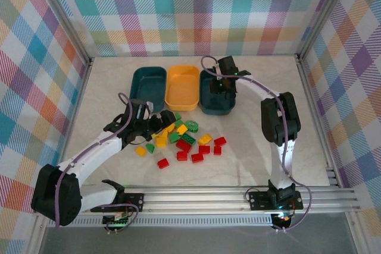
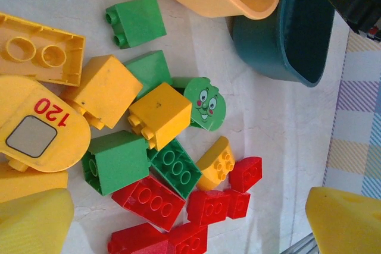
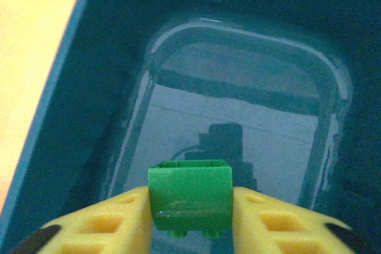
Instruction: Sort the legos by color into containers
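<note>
Green brick [image 3: 190, 197] is clamped between the yellow pads [image 3: 107, 230] of the right gripper [image 1: 224, 81] and held over the floor of the right teal bin [image 1: 209, 108]. Orange-yellow bin [image 1: 181, 90] is set just beside it at 9 o'clock, with the left teal bin [image 1: 146, 84] further out at 9. Red, yellow and green legos [image 1: 184, 141] are piled on the table [image 1: 286, 159] at 6 o'clock of the bins. Left gripper [image 1: 158, 124] is spread wide with nothing gripped, hung over the pile's 9 o'clock edge.

We are reading one marking: red digits "120" printed on a rounded yellow brick [image 2: 41, 129], lying close beside one finger of the left gripper [image 2: 190, 224].
</note>
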Controlling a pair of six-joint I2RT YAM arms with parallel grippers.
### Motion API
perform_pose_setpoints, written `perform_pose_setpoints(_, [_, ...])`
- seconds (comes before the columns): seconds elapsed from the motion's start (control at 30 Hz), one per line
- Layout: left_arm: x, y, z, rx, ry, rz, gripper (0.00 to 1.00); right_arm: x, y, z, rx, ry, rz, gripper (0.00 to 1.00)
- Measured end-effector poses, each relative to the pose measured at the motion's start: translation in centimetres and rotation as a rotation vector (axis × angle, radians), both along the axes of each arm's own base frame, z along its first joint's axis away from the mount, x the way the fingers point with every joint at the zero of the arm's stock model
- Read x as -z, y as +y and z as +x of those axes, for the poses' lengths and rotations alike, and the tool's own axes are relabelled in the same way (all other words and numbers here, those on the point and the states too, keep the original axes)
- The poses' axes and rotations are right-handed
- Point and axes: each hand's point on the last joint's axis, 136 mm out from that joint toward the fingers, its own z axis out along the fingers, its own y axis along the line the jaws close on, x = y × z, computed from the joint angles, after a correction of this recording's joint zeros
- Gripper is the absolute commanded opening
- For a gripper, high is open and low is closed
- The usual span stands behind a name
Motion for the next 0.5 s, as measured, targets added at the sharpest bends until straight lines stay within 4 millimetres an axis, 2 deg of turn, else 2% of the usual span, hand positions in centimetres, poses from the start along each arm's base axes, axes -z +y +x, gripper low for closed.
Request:
perform_pose_setpoints(0.07, [0.0,0.0,0.0,0.003,-0.001,0.002,1.00,0.3,-0.1,0.1,0.003,0.006,-0.011,0.58])
perform_pose_setpoints(0.13, [0.2,0.1,-0.2,0.006,0.008,0.012,1.00,0.4,-0.3,0.0,0.008,0.011,-0.020,0.61])
perform_pose_setpoints(0.2, [0.5,0.4,-0.4,0.003,0.016,0.027,1.00,0.1,-0.5,0.0,0.014,0.005,-0.026,0.62])
perform_pose_setpoints(0.3, [0.2,0.9,-0.6,-0.006,0.005,0.047,1.00,-1.4,-0.8,-0.4,0.032,-0.022,-0.021,0.62])
perform_pose_setpoints(0.4, [-0.5,1.4,-0.7,-0.023,-0.021,0.056,1.00,-4.4,-2.1,-3.1,0.093,-0.058,0.003,0.61])
perform_pose_setpoints(0.5, [-0.9,1.6,-0.6,-0.031,-0.040,0.060,1.00,-7.8,-3.0,-7.3,0.161,-0.123,0.031,0.64])
